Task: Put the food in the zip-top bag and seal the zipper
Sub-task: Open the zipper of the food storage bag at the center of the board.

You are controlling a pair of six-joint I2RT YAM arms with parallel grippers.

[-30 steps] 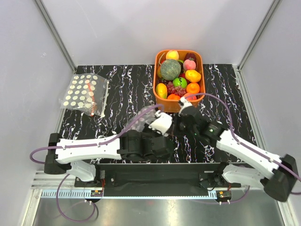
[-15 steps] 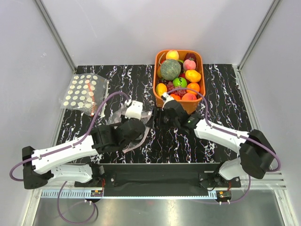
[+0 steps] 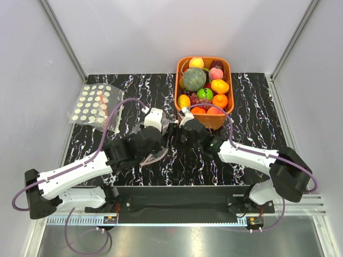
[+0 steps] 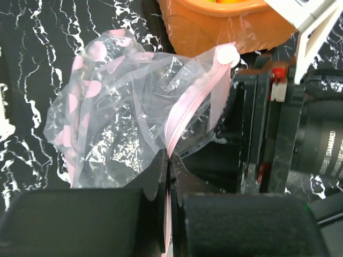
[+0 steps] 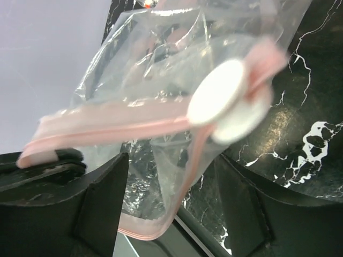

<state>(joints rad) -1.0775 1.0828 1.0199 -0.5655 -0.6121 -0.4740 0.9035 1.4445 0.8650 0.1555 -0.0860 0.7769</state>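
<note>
Pinching the zipper [image 4: 187, 115], left gripper [image 4: 167, 176], seen only by wrist camera, right gripper [image 5: 171, 187] jaws wide at zip-top bag [image 4: 107, 118], arms angled inward mid-desk.

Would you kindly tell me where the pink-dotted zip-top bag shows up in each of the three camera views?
Top external: the zip-top bag is at centre, mostly hidden under the left arm.
Left wrist: zip-top bag left of centre, filling the middle.
Right wrist: zip-top bag across the upper middle.
Shared landmark: the black marbled table.
</note>
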